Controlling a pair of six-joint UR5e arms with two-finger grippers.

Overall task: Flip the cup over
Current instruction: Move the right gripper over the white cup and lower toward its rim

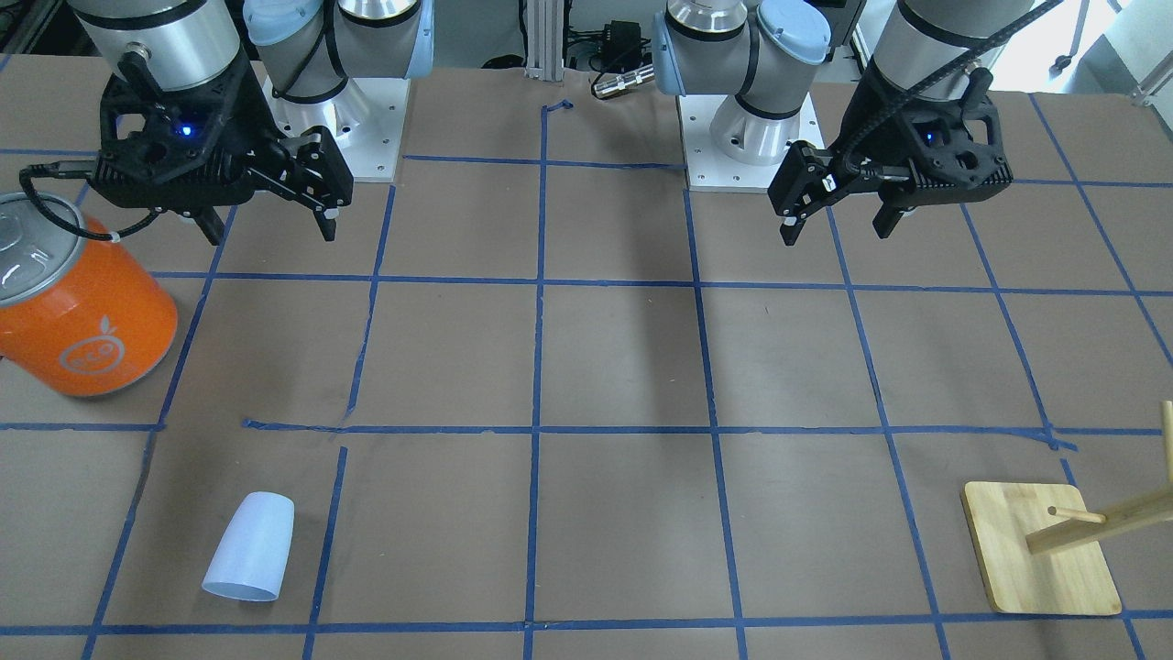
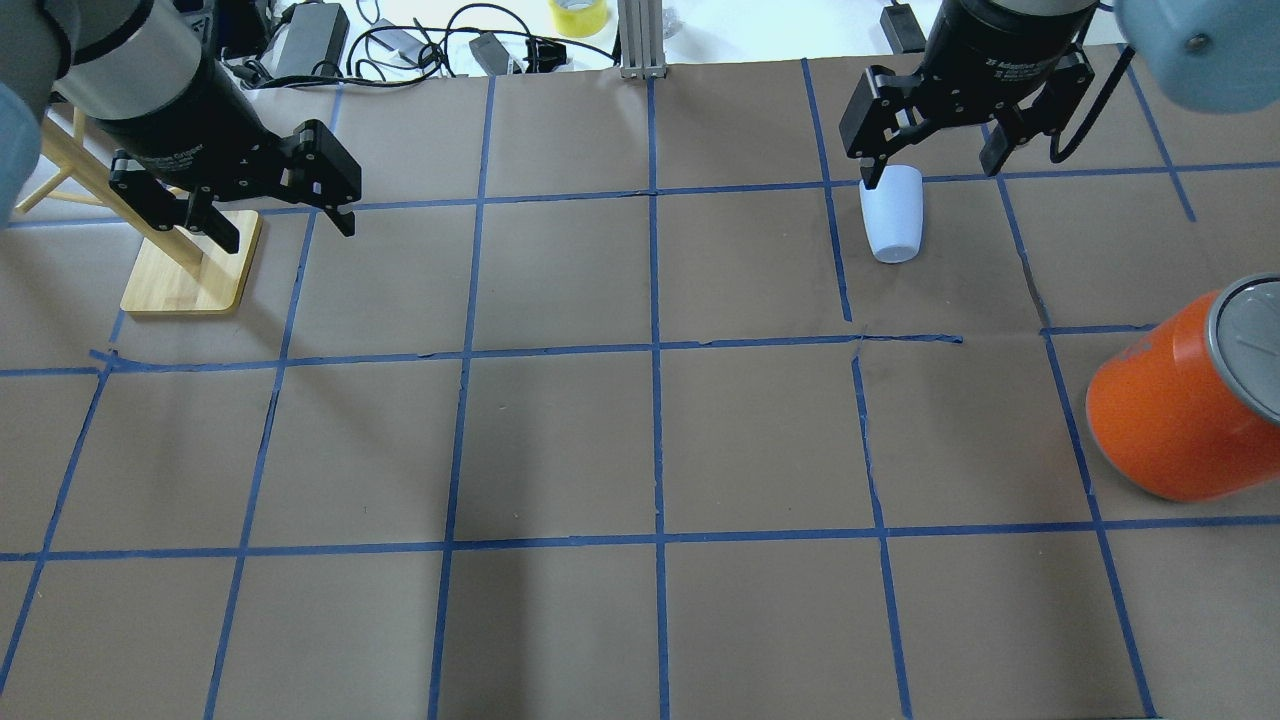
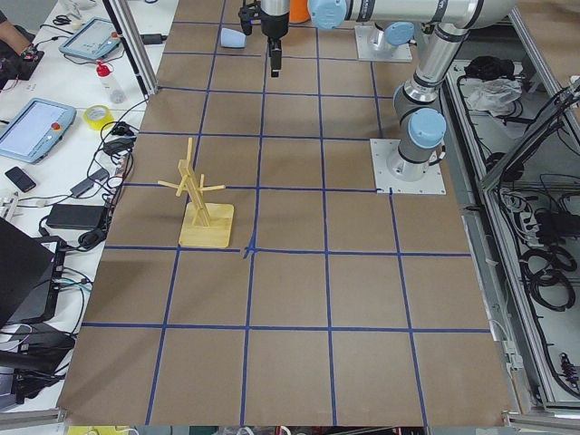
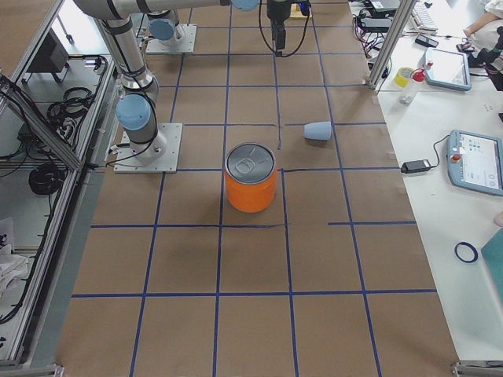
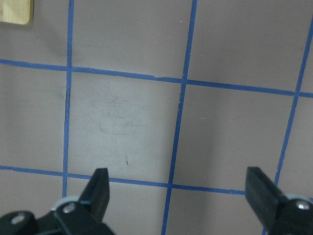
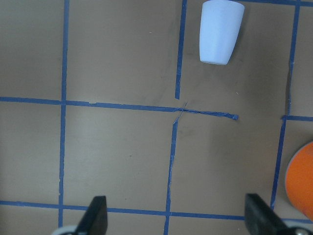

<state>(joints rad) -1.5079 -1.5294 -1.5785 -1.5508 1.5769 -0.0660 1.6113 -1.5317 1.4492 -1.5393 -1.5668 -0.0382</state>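
Nearest, the cup (image 1: pixel 247 547) lay sideways, ungrasped; approach pending, I judged: my right gripper (image 1: pixel 268 225), wide and empty, must reach it.

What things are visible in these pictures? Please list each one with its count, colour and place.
cup: one, pale blue-white, lying on its side on the robot's right half, far from the bases.
can: one, orange with a silver top, upright on the robot's right half, nearer the bases than the cup.
wooden rack: one, light wood, flat base with pegs, on the robot's left half.
table: one, brown with a blue tape grid.
tape roll: one, yellow, beyond the table's far edge, near black cables.
left gripper: one, black, open, empty, above the table.
right gripper: one, black, open, empty, above the table.
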